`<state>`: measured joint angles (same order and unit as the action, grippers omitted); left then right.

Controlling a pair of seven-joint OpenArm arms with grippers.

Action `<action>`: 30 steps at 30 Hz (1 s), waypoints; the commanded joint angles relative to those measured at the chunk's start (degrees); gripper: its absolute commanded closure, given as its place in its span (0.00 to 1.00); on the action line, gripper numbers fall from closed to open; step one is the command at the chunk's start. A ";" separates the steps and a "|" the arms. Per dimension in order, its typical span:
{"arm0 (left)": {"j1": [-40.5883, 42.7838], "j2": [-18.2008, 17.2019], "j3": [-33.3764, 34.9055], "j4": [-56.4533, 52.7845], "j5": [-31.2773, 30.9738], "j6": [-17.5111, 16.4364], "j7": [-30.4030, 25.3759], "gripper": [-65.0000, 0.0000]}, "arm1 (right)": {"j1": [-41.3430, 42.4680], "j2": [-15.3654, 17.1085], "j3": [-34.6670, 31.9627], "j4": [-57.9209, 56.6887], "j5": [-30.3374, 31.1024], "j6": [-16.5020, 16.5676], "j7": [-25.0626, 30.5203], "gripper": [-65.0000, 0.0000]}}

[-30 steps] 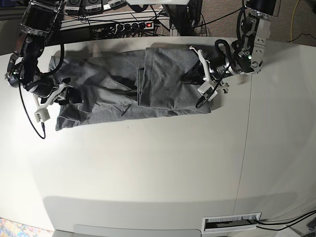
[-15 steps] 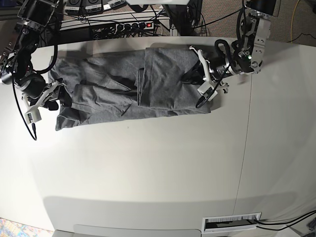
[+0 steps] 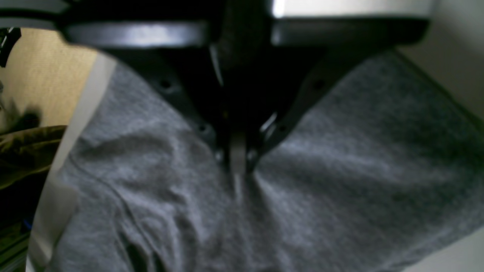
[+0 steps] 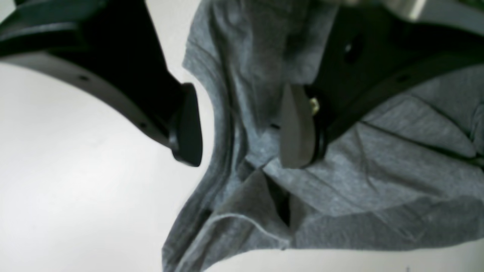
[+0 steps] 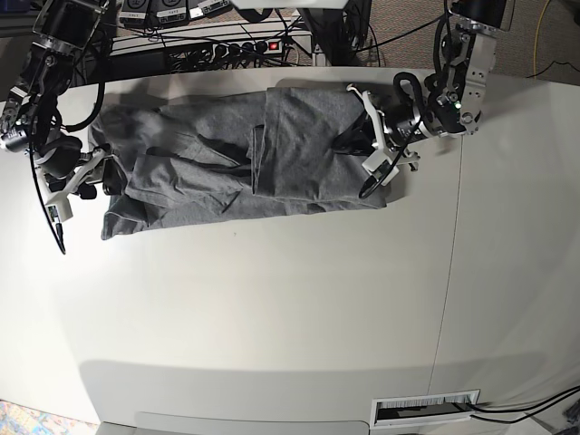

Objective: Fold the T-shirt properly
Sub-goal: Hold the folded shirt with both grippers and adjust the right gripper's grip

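Lying lengthwise along the worktop (image 5: pixel 272 299), the T-shirt (image 5: pixel 227 154) has the left hand (image 3: pixel 238 166) pinching one end; the right hand (image 4: pixel 242 128) gapes beside the other.

Both arms are black, jointed links with loose black cables looping alongside them. The left gripper (image 5: pixel 372 145) has white curved finger frames. The right gripper (image 4: pixel 242 124) shows black fingers with small screw holes, dark grey rounded pads (image 4: pixel 297 126), and one brass-coloured screw beside a pad.
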<state>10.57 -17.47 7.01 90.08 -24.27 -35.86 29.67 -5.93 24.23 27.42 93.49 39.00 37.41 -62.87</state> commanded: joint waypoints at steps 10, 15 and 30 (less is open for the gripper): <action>0.68 -0.46 0.22 -0.98 5.44 -1.51 6.23 1.00 | 3.82 1.09 0.37 -6.23 2.14 0.13 1.40 0.47; 0.68 -0.48 0.22 -0.98 5.44 -1.51 6.16 1.00 | 3.89 1.01 0.37 -6.25 2.10 0.15 1.38 0.47; 0.68 -0.48 0.22 -0.98 5.46 -1.51 5.18 1.00 | 3.89 1.03 0.39 -6.23 6.78 0.17 0.13 0.48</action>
<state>10.44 -17.47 7.01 89.97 -23.62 -37.80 29.21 -3.01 24.08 27.42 86.46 44.42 37.36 -64.05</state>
